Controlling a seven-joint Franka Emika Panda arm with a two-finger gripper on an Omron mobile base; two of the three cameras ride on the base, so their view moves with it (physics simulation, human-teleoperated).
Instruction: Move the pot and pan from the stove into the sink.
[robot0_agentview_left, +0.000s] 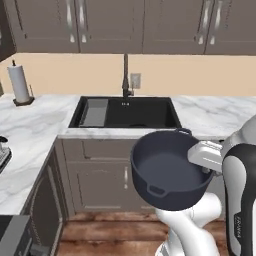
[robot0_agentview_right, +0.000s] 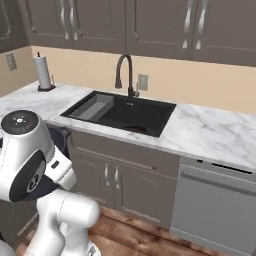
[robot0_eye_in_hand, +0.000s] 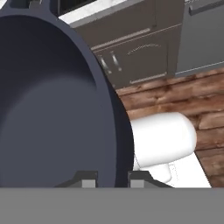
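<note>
My gripper (robot0_agentview_left: 192, 154) is shut on the rim of the pot (robot0_agentview_left: 167, 172), a deep dark blue-grey pot with small loop handles. The pot hangs tilted, its mouth turned toward the left base camera, in front of the cabinet below the sink (robot0_agentview_left: 150, 114). In the hand view the pot's (robot0_eye_in_hand: 52, 100) wall runs between my two fingertips at the gripper (robot0_eye_in_hand: 113, 180). From the right base view the black sink (robot0_agentview_right: 142, 117) lies ahead, and a dark edge of the pot (robot0_agentview_right: 61, 137) peeks from behind the arm. The pan is out of view, and only a corner of the stove shows at the lower left of the left base view.
A grey ribbed drain tray (robot0_agentview_left: 95, 111) fills the sink's left end, with a tall dark faucet (robot0_agentview_left: 126, 75) behind it. A paper towel roll (robot0_agentview_left: 20, 82) stands on the marble counter (robot0_agentview_left: 35, 125) at left. A dishwasher front (robot0_agentview_right: 215, 205) sits right of the sink cabinet.
</note>
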